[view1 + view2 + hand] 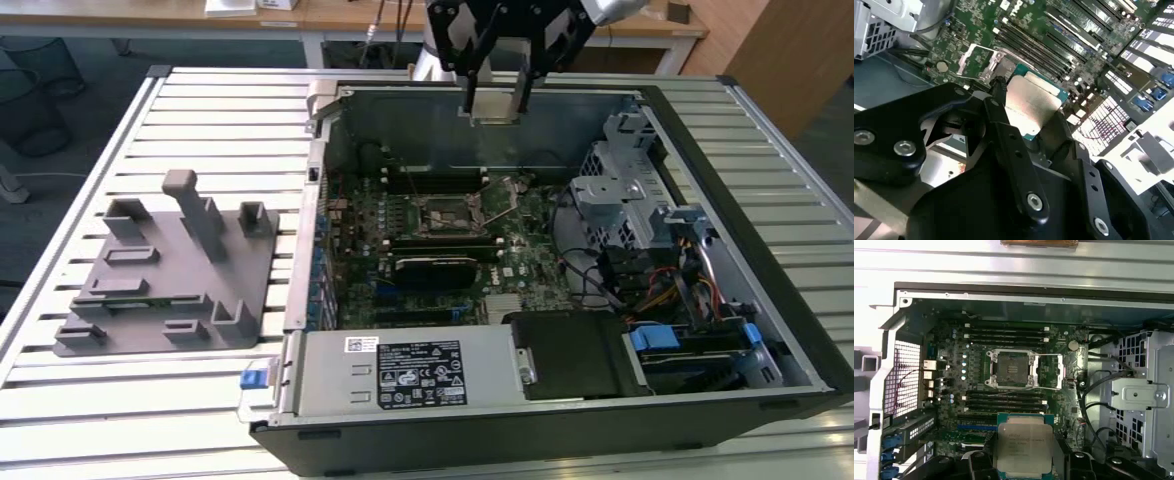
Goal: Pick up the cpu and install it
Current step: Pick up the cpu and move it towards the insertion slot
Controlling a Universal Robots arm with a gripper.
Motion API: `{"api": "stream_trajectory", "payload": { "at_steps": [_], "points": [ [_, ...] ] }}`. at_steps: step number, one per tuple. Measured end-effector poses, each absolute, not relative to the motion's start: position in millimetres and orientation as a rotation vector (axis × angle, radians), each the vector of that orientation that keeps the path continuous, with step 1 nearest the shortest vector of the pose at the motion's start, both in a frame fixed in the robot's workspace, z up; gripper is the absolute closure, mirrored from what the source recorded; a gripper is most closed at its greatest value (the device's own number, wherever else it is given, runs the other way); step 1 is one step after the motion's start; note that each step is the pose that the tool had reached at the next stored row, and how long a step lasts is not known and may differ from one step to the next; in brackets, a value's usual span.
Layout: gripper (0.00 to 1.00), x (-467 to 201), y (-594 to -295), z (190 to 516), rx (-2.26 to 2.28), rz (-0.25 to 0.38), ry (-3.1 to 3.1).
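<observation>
One gripper: clamped tight on two opposite edges of the cpu.
Cpu place: held in air, flat, over the open computer case, above the motherboard.
Socket: open, well apart from cpu.

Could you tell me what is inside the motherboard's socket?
Nothing: the socket lies open and empty, with nothing covering it. The cpu is clamped in the gripper, apart from it.
</observation>
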State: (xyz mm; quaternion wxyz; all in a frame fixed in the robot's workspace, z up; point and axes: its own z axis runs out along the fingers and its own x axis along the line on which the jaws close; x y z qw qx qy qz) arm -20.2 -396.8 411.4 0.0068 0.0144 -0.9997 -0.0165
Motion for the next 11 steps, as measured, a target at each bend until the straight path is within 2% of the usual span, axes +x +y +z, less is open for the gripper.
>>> {"api": "stream_trajectory", "payload": {
  "at_steps": [11],
  "points": [
    [0.47, -24.0, -396.8, 411.5, 0.045, -0.052, -3.127]
  ]
}}
